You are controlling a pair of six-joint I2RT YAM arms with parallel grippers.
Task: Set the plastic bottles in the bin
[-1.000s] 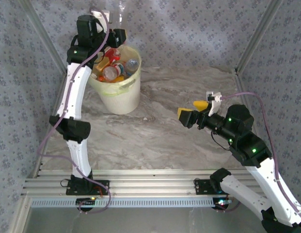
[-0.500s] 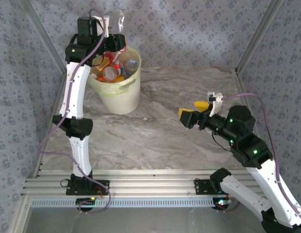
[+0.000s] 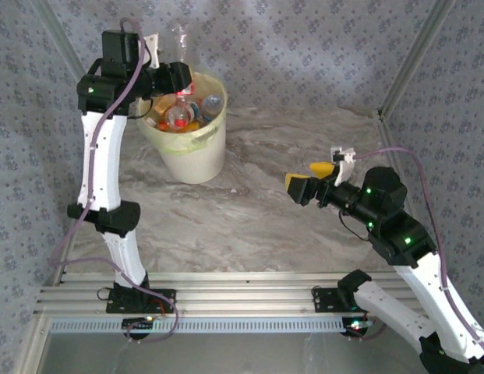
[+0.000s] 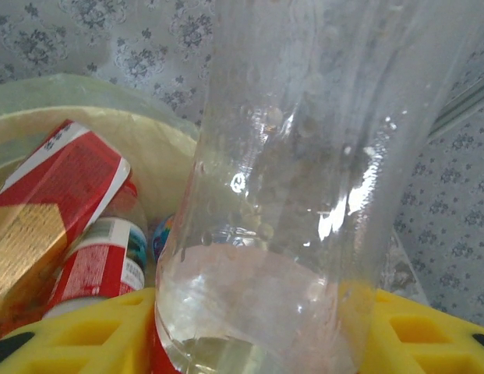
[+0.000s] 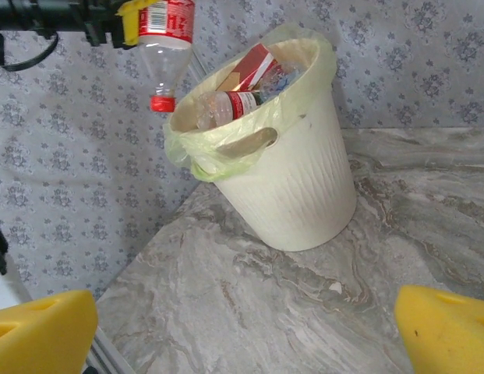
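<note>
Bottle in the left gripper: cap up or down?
Down. The left gripper holds the bottle by its red-labelled body, red cap hanging lowest, near the bin rim.

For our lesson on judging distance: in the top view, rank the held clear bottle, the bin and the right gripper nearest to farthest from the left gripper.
1. clear bottle: clamped in the left gripper, cap down.
2. bin: close by, just below it, at the far left.
3. right gripper: open, far off on the right side.
</note>
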